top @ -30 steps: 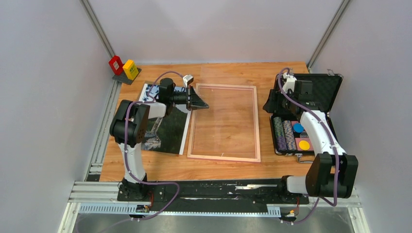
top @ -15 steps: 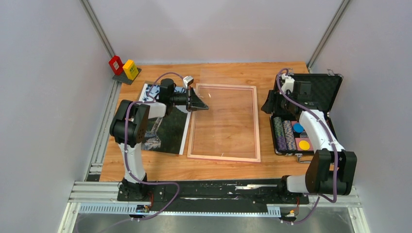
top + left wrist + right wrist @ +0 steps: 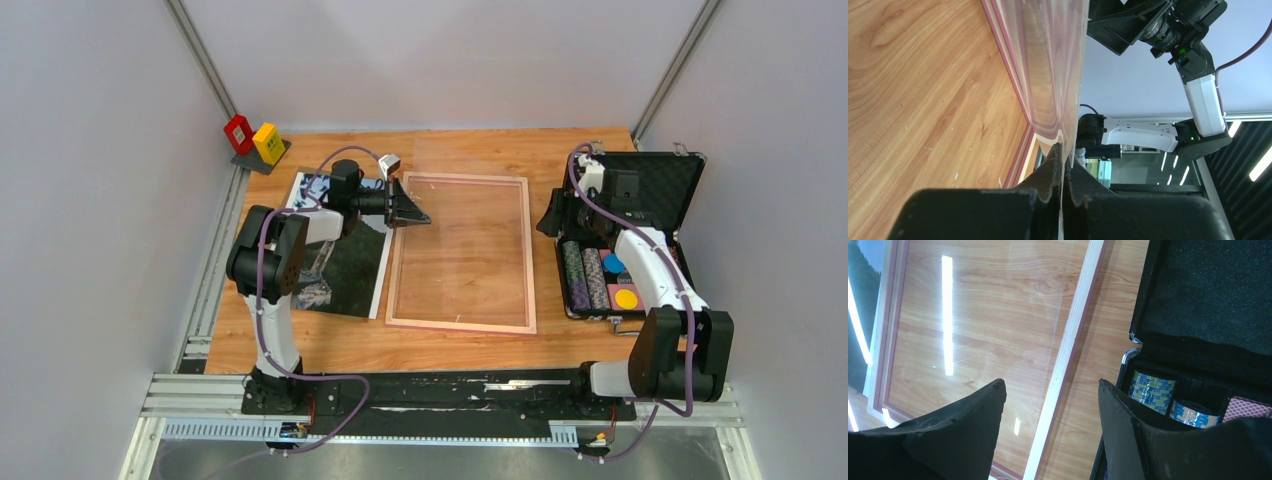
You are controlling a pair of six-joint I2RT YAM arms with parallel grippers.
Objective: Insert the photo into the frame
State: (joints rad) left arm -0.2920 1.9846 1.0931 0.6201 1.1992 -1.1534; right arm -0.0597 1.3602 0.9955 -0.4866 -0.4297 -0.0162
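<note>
The frame [image 3: 462, 324] lies flat mid-table, its thin pink-edged border [image 3: 1013, 75] around bare wood. My left gripper [image 3: 418, 215] is shut on the left edge of the clear pane [image 3: 460, 160], which tilts up from the frame; in the left wrist view the thin sheet [image 3: 1064, 100] runs straight out from between the closed jaws. The photo [image 3: 345, 265] lies left of the frame, partly under my left arm. My right gripper [image 3: 553, 215] hangs open and empty above the frame's right border [image 3: 1068, 345], beside the black case.
An open black case [image 3: 660, 180] with rows of poker chips [image 3: 590, 275] sits right of the frame. A red and a yellow block [image 3: 253, 140] stand at the back left corner. Walls close in on both sides.
My right arm has drifted slightly lower. The left gripper and the pane stay as they were.
</note>
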